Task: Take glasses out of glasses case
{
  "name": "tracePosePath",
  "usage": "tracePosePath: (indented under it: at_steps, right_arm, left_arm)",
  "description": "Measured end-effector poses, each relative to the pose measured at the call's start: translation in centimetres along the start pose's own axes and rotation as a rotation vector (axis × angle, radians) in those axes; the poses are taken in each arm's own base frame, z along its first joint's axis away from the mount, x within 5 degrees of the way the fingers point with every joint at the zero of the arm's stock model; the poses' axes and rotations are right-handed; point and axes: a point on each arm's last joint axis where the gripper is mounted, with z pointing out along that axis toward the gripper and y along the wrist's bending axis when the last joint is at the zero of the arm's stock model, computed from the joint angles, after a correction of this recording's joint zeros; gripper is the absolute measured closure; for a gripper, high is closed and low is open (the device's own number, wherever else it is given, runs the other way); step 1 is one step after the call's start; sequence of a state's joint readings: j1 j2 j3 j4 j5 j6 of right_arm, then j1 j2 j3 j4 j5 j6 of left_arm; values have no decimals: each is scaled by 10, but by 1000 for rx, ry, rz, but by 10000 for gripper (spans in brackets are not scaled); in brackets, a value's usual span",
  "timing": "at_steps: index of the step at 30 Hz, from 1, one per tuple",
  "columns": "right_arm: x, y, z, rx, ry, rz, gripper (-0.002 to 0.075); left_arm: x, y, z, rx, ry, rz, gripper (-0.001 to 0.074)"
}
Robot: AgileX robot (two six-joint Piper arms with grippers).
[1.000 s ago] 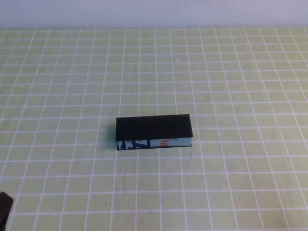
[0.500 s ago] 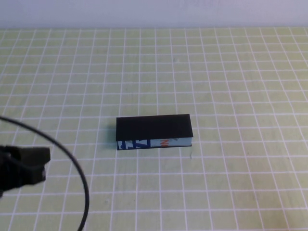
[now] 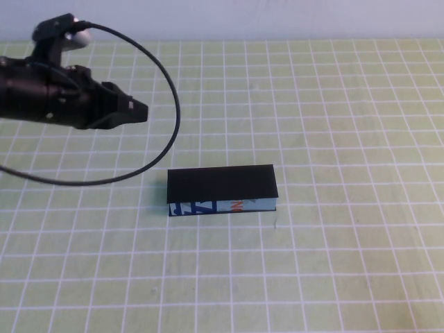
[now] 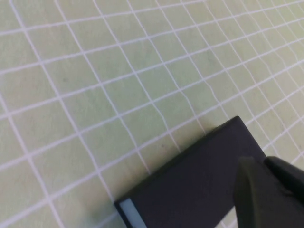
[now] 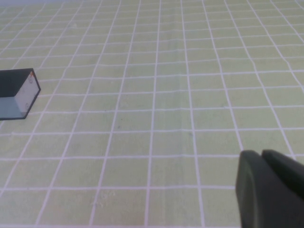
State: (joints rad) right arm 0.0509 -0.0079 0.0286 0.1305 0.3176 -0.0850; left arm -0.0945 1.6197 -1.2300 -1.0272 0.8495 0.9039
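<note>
The glasses case (image 3: 222, 189) lies closed in the middle of the table, with its flat black lid on top and its pale blue printed side facing me. The glasses are hidden inside it. My left gripper (image 3: 141, 111) hovers behind and to the left of the case, pointing right, with its fingers together and empty. In the left wrist view the case lid (image 4: 190, 185) lies just beyond the left gripper (image 4: 263, 162). My right gripper (image 5: 260, 154) is shut and empty, out of the high view. One end of the case (image 5: 19, 94) shows far off in the right wrist view.
The table is covered by a yellow-green cloth with a white grid (image 3: 333, 125). A black cable (image 3: 170, 132) loops from the left arm down over the table left of the case. A pale wall runs along the far edge.
My left arm has come in from the lower left corner and swung up to the far left, its cable looping after it. The case has not moved.
</note>
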Motion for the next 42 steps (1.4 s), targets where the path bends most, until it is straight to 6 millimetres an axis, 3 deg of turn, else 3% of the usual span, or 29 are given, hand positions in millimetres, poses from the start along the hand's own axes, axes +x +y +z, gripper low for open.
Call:
tracePosePath:
  at_steps: [4, 8, 12, 26, 35, 42]
  right_arm:
    - [0, 0, 0, 0, 0, 0, 743]
    - [0, 0, 0, 0, 0, 1, 743]
    - [0, 0, 0, -1, 0, 2, 743]
    - [-4, 1, 0, -8, -42, 36, 743]
    - [-25, 0, -4, -64, -277, 480, 743]
    - [-32, 0, -6, -101, -300, 676, 743]
  left_arm:
    - [-14, 15, 49, 70, 65, 18, 739]
    - [-14, 24, 100, 126, 133, 26, 739]
    - [-10, 36, 126, 138, 164, 13, 739]
    - [13, 52, 148, 113, 298, 30, 739]
    - [24, 60, 158, 112, 331, 9, 739]
    - [24, 60, 158, 112, 331, 9, 739]
